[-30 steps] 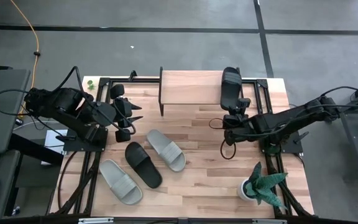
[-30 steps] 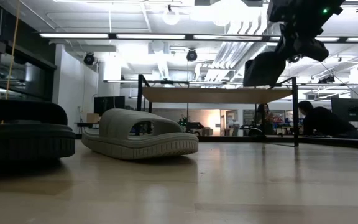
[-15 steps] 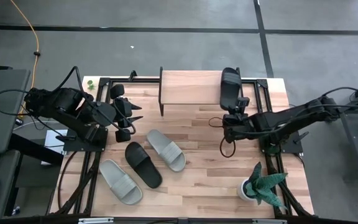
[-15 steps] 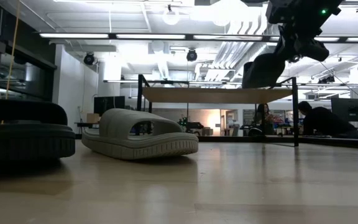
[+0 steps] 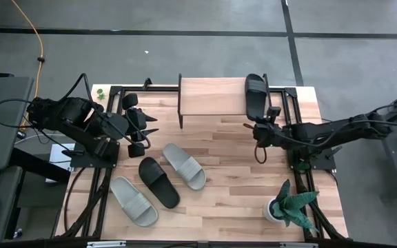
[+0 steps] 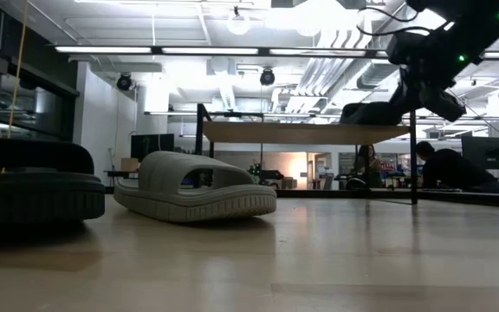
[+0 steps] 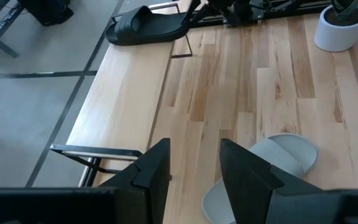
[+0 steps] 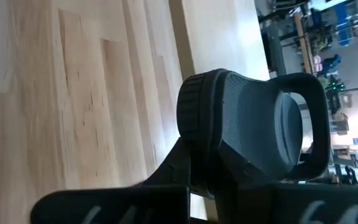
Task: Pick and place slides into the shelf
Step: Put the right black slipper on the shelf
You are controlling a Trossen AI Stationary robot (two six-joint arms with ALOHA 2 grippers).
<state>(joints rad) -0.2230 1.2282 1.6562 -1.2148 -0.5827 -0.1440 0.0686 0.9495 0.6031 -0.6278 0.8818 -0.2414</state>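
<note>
i count four slides: one black slide (image 5: 255,96) on the shelf (image 5: 212,96) at its right end, clenched at the heel by my right gripper (image 5: 260,130); a black one (image 5: 158,181) and two grey-green (image 5: 183,165) (image 5: 134,200) on the table. left gripper (image 5: 147,131) hangs part-open, empty. low view cuts off the near black slide.

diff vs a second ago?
The right hand, shut on the black slide, carried it further over the shelf and lowered it; in the low view it went from tilted above the board to level at the board's right end. No release yet. Left hand parked at the table's left; the three slides on the table and the plant did not move.
</note>
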